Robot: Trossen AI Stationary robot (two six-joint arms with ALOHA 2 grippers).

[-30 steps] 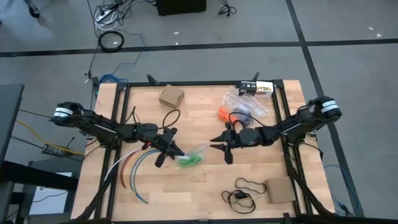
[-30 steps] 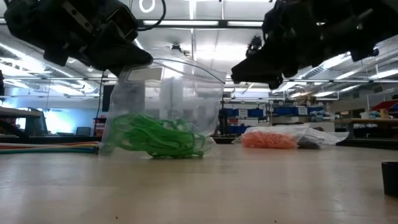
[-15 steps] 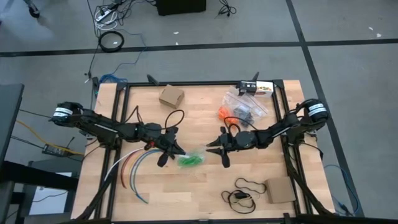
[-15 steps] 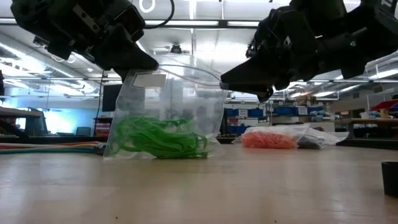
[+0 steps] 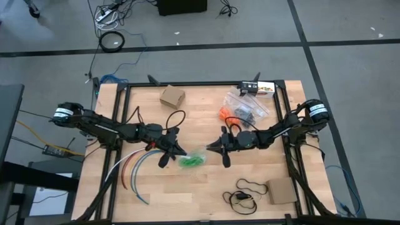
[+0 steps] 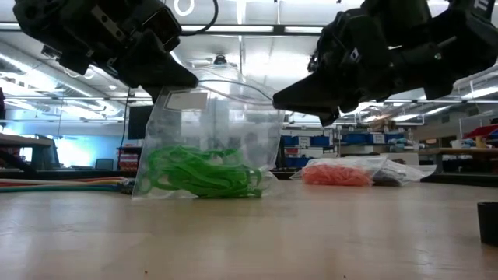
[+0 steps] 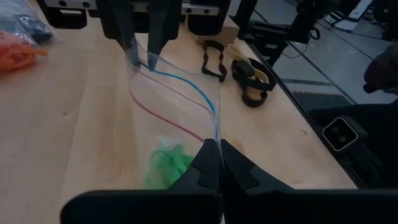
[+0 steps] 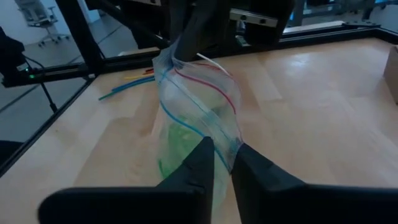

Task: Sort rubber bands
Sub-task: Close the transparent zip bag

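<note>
A clear zip bag (image 6: 210, 132) stands on the table with a heap of bright green rubber bands (image 6: 204, 174) inside; it also shows in the high view (image 5: 190, 159). My left gripper (image 5: 177, 152) is shut on the bag's mouth at its left end. My right gripper (image 5: 216, 148) is closing on the mouth's right end. Between them the mouth stands open. Orange rubber bands (image 5: 224, 114) and dark ones (image 5: 245, 112) lie in clear bags toward the table's far right. My left gripper (image 7: 219, 149) pinches the bag's mouth rim (image 7: 215, 127) between its two fingers, coming slanting down from the table's left. The bag stays upright with its bottom on the table. My right gripper (image 8: 225, 155) is closing on the opposite end of the mouth rim (image 8: 227, 144), slanting down from the table's right.
Long coloured cables (image 5: 134, 169) curve on the table behind my left gripper. A cardboard box (image 5: 172, 97) sits at the far edge, another box (image 5: 281, 190) near the right corner, and a black cord loop (image 5: 244, 195) beside it. The table frame's rails run along both sides.
My right gripper has moved toward the table's left, from a short way off up to the bag's mouth, and now has the rim between its fingers. The bag has shifted slightly and stands a little more upright. The left gripper has kept its hold.
</note>
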